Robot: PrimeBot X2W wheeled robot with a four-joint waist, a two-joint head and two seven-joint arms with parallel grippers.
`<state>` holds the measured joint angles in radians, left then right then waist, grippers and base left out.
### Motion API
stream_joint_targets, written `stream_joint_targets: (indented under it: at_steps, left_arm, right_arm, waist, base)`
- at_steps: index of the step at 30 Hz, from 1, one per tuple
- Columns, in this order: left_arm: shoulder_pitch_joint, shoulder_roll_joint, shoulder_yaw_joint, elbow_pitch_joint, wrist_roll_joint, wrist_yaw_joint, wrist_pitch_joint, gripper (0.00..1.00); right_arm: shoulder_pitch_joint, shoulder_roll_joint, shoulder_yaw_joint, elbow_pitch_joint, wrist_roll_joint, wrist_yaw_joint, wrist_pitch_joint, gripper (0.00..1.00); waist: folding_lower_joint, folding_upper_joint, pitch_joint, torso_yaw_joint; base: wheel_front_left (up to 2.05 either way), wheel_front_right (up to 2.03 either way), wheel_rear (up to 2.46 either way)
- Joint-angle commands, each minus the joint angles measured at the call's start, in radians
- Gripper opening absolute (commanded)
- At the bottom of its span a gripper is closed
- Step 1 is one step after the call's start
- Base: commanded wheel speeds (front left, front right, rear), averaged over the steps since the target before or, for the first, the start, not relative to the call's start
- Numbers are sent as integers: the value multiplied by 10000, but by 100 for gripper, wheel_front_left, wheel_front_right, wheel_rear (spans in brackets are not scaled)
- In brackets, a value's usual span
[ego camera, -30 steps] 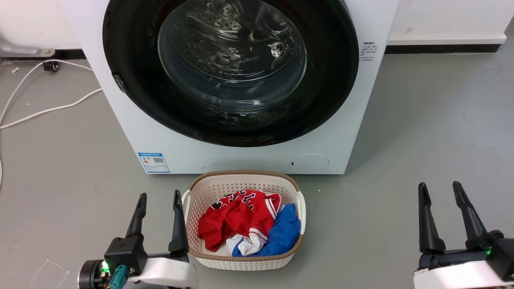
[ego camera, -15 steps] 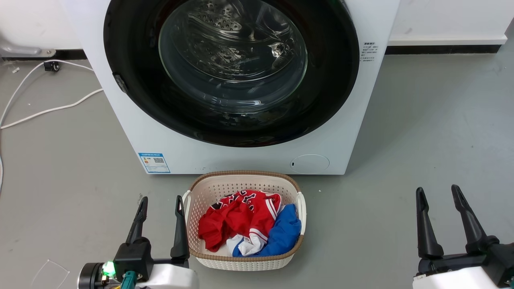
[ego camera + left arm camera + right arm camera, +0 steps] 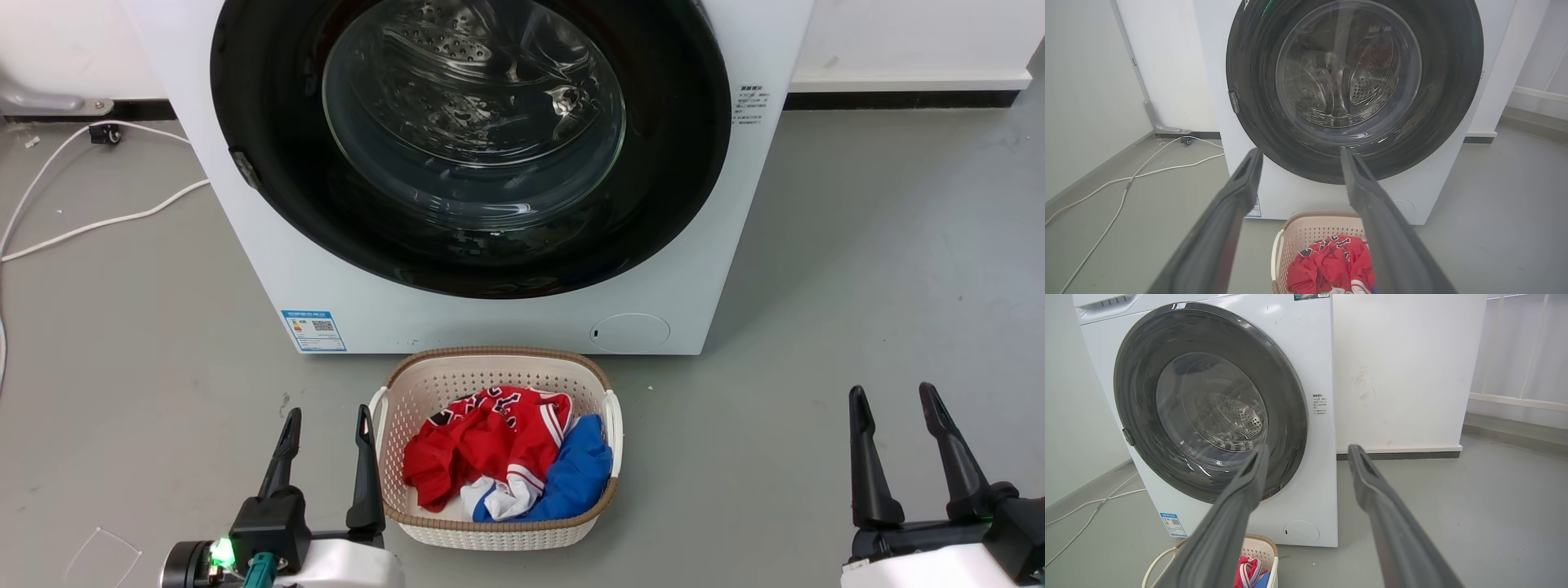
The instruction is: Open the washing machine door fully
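Note:
The white washing machine [image 3: 506, 318] [image 3: 1298, 196] [image 3: 1310, 416] stands ahead on the grey floor. Its washing machine door [image 3: 277, 204] [image 3: 1249, 81] [image 3: 1286, 396], round with a glossy black rim and a clear glass bowl, lies flat against the front, with a small latch tab at its left edge. My left gripper [image 3: 326, 420] [image 3: 1300, 155] is open low at the left, beside the basket, with nothing between its fingers. My right gripper [image 3: 894, 400] [image 3: 1308, 451] is open low at the right, well short of the machine.
A white perforated laundry basket [image 3: 424, 380] [image 3: 1306, 228] [image 3: 1257, 549] with red, blue and white clothes [image 3: 490, 441] sits on the floor right in front of the machine. White cables [image 3: 98, 220] run across the floor at the left. A white wall [image 3: 1404, 367] stands behind.
Both grippers have sunk a little lower in the head view. The door and basket have not moved.

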<state>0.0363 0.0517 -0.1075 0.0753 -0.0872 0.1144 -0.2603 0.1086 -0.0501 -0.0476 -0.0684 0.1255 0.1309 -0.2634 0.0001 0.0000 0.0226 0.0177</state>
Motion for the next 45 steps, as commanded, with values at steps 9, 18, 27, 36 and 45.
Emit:
stream_joint_targets:
  at_steps: [9,18,27,36,45]
  left_arm:
    - [59,-21,10,99,-10,-2,-76,100]
    - [36,-20,-13,134,-24,52,-78,100]
    - [120,-20,-38,161,-107,61,-77,100]
    - [115,-18,-22,204,-207,64,-77,100]
    - [119,-18,46,199,-223,48,-77,100]
  right_arm:
    - [87,-1,74,77,13,-3,-21,65]
    - [4,0,147,77,947,-3,-21,0]
    - [-194,9,552,811,9468,0,-20,0]
    - [-231,3,1261,603,14146,0,82,0]
    - [141,3,564,-69,15996,0,1593,0]
  waist:
    - [-1,0,-19,2]
    - [-1,0,-26,5]
    - [-1,0,-79,-31]
    - [-1,0,-64,8]
    - [-1,0,2,-7]
  base:
    - [0,0,0]
    - [0,0,0]
    - [0,0,0]
    - [0,0,0]
    - [0,0,0]
